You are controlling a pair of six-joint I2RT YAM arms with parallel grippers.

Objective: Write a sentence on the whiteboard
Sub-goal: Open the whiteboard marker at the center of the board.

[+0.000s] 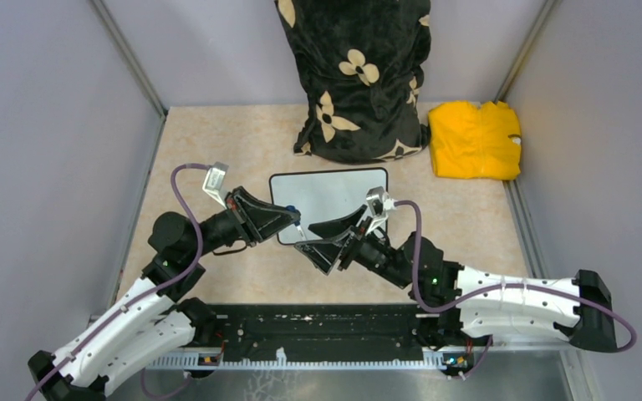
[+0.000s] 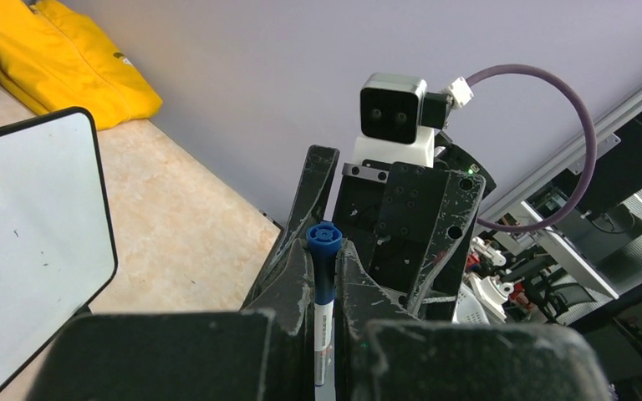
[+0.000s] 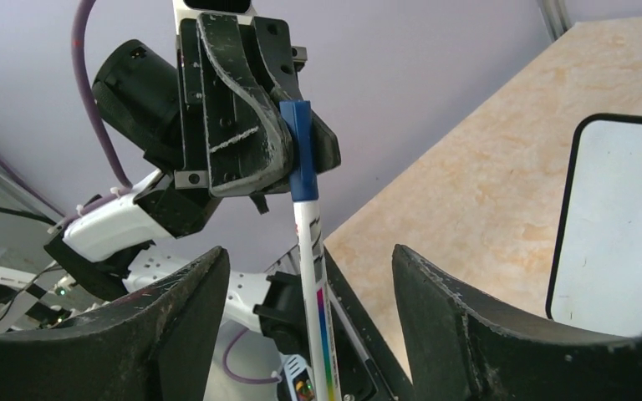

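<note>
Blank whiteboard (image 1: 334, 194); marker (image 3: 318, 309) held beside it.
Left gripper (image 1: 295, 220) clenches its cap (image 3: 300, 150); right gripper (image 3: 309, 255) gapes around the light, slick barrel (image 3: 311, 230), likely the best hold.

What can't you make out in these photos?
Lower end of the marker: right wrist view, cut by the bottom edge; left wrist view, buried in the left hand.
Near edge of the whiteboard: top view, partly covered by right hand.
Print on the marker: right wrist view, too blurred.
</note>
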